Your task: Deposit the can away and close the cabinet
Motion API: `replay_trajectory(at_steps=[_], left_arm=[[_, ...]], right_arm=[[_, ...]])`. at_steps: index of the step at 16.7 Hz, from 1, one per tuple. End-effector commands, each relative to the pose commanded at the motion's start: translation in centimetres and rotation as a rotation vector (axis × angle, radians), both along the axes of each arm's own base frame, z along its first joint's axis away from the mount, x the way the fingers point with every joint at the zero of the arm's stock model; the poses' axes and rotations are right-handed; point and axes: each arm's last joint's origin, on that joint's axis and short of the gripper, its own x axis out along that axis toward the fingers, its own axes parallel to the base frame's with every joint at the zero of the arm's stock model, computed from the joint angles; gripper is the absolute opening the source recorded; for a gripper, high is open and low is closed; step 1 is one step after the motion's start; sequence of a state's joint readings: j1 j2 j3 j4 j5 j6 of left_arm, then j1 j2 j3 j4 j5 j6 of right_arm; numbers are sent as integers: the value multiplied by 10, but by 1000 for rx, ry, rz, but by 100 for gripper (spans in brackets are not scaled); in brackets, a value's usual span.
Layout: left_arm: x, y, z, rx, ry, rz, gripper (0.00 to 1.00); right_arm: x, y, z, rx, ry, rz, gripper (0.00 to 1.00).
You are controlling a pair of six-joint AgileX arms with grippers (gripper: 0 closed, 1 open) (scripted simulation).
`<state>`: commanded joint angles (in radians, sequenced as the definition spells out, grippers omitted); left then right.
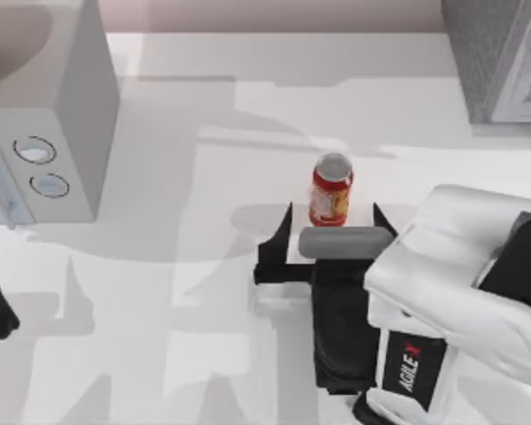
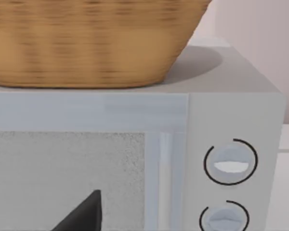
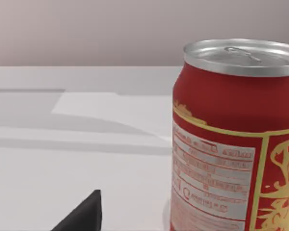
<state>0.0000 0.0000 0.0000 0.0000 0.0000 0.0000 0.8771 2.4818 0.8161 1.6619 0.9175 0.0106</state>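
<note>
While can [image 1: 331, 189] stands upright mid-table, right of centre, right gripper [image 1: 332, 232] sits just near side of it, fingers spread wide, tips flanking can's base, apparently not touching. Left arm parked at left edge by microwave [image 1: 49, 142], basket [image 2: 91, 41] on top; its fingers: cannot tell. Risk: off-centre approach, fingertip nudges can, topples or rolls it before clamp.
</note>
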Motion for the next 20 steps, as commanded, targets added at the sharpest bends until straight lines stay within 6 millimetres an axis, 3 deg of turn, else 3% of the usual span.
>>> replay_trajectory(at_steps=[6,11,20], left_arm=[[0,0,0,0,0,0,100],[0,0,0,0,0,0,100],[0,0,0,0,0,0,100]], right_arm=[[49,1,0,1,-1,2,100],[54,0,0,0,0,2,100],[54,0,0,0,0,2,32]])
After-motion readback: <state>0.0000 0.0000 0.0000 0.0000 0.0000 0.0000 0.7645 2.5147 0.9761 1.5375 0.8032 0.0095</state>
